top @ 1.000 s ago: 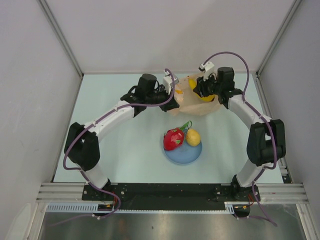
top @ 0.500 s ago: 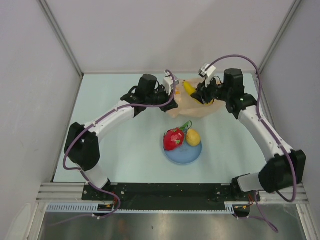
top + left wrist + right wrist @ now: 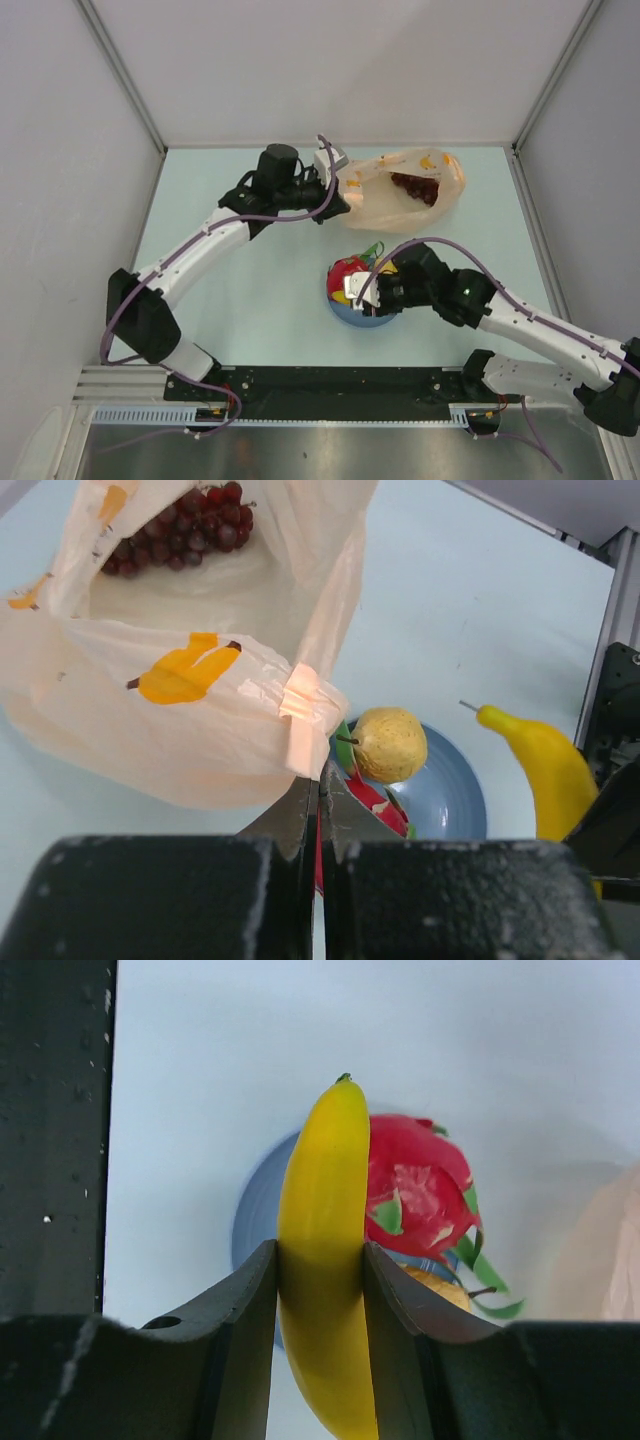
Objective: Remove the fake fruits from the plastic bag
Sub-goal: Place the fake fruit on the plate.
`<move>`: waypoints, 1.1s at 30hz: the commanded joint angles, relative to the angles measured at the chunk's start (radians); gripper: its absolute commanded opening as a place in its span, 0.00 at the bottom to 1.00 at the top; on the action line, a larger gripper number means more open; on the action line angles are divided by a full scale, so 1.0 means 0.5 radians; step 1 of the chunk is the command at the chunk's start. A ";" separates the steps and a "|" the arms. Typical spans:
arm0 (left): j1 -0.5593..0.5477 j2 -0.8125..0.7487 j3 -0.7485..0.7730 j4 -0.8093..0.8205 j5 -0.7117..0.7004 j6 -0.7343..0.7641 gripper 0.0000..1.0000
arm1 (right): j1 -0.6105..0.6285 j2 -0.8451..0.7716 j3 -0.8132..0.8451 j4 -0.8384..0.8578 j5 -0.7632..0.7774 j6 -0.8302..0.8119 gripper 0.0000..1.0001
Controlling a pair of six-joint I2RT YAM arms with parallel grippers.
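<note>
The peach-orange plastic bag (image 3: 405,190) lies at the back of the table, its mouth facing up. My left gripper (image 3: 337,196) is shut on the bag's rim (image 3: 305,695) and holds it up. A dark purple grape bunch (image 3: 180,530) lies inside the bag. My right gripper (image 3: 320,1260) is shut on the yellow banana (image 3: 322,1180) and hangs well above the blue plate (image 3: 343,310). On the plate rest the red-pink dragon fruit (image 3: 415,1190) and the yellow-orange roundish fruit (image 3: 390,745). In the top view the right gripper (image 3: 362,290) hides most of the plate.
Grey walls stand along the left, back and right of the table. The right arm's forearm (image 3: 520,325) stretches across the near right. The left arm (image 3: 215,235) crosses the left half. A metal rail (image 3: 340,385) runs along the near edge.
My right gripper has carried the banana from the bag at the back down to above the plate. The bag's mouth now gapes wider and the grapes show. The left arm shifted slightly left.
</note>
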 commanded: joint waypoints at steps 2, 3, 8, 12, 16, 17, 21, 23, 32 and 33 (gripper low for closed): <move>-0.006 -0.324 -0.105 0.062 0.099 -0.026 0.00 | 0.122 0.026 -0.047 0.038 0.529 0.071 0.02; -0.006 -0.416 -0.178 0.081 0.102 -0.039 0.00 | 0.147 0.035 -0.063 0.059 0.563 0.068 0.00; -0.006 -0.613 -0.296 0.060 0.053 0.025 0.00 | 0.447 0.084 -0.237 0.308 0.830 0.125 0.00; -0.006 -0.677 -0.329 -0.002 0.050 0.075 0.00 | 0.586 0.078 -0.382 0.547 0.944 0.202 0.00; 0.003 -0.726 -0.381 0.010 0.041 0.069 0.00 | 0.641 0.134 -0.459 0.780 1.055 0.353 0.00; 0.003 -0.723 -0.394 0.004 0.047 0.069 0.00 | 0.644 0.146 -0.480 0.808 1.046 0.371 0.00; 0.006 -0.736 -0.437 0.019 0.062 0.044 0.00 | 0.650 0.100 -0.685 0.980 1.048 0.393 0.00; 0.015 -0.751 -0.467 0.023 0.065 0.035 0.00 | 0.650 0.081 -0.728 1.023 1.061 0.420 0.00; 0.049 -0.785 -0.544 0.016 0.081 0.020 0.00 | 0.650 0.066 -0.885 1.253 1.052 0.371 0.00; 0.052 -0.782 -0.550 0.026 0.087 0.017 0.00 | 0.647 0.069 -0.888 1.256 1.042 0.374 0.00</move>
